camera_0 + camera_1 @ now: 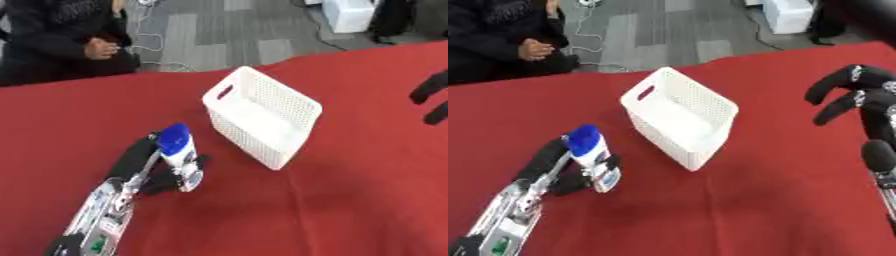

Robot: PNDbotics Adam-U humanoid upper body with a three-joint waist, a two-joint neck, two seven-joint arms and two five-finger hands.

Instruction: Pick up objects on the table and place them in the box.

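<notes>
A white bottle with a blue cap [179, 152] was held by the left hand [144, 167], whose black fingers were curled round its body from behind and below. The bottle was tilted slightly, cap uppermost, and was seen over the red tablecloth [350, 200] — whether its base touched the cloth could not be told. The silver forearm [103, 212] of that arm was stretched in from the lower left corner.

A white perforated box [262, 115] was set on the cloth just to the right of the bottle and a little farther back, apart from it. A handle slot was cut in its far-left end, and the inside appeared bare white.

The right hand [855, 92] was seen at the right edge, well apart from the box and the bottle, with its dark fingers bent downward and nothing grasped in them — best shown in the right eye view.

Beyond the far edge of the table, grey carpeted floor [227, 35] was visible.
</notes>
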